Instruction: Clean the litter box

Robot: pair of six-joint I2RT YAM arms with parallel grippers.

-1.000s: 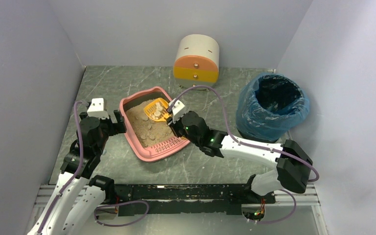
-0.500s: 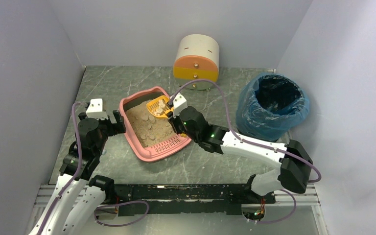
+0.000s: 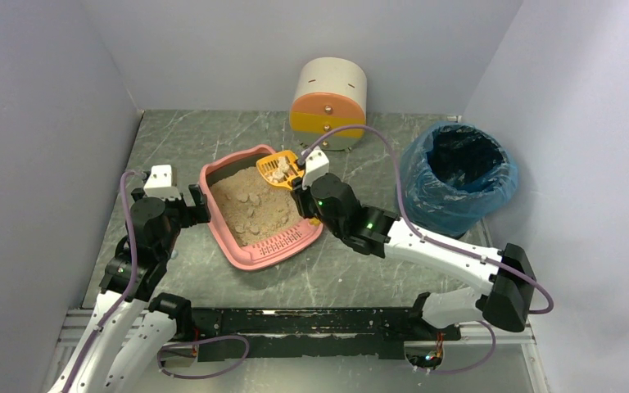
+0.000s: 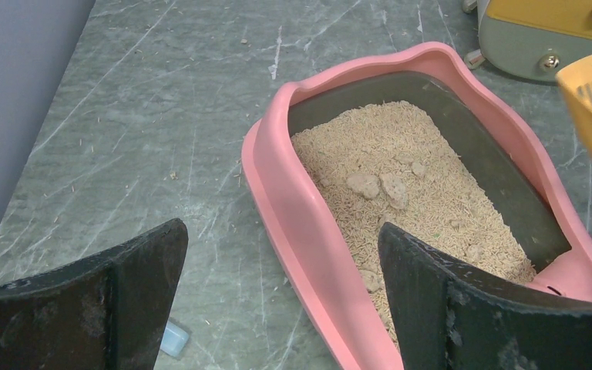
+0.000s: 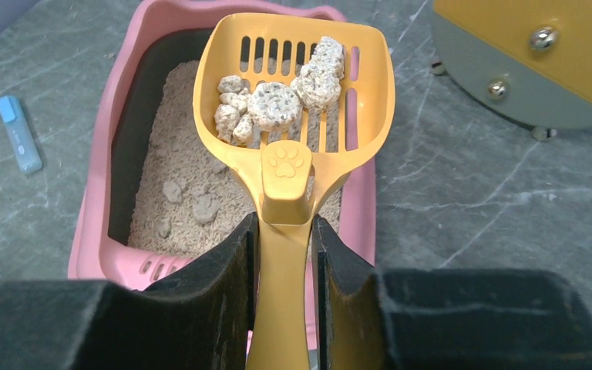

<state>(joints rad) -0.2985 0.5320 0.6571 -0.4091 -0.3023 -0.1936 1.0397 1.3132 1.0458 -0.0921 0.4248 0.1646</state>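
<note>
Grey marbled tabletop (image 3: 213, 131), with a blue-lined round bin (image 3: 426, 205) off to the right and a cream-and-orange round drawer unit (image 3: 328, 98) at the back. The shallow pink plastic litter box (image 3: 282, 243) sits mid-table at an angle, sandy litter inside. Right gripper (image 5: 284, 231) is clamped tight on the handle of a yellow slotted plastic scoop (image 5: 285, 166), which sits over the tray's far right corner with a few pale clumps (image 5: 274, 104) in it. Left gripper (image 4: 281, 231) gapes wide with nothing in it, just beside the tray's left rim.
</note>
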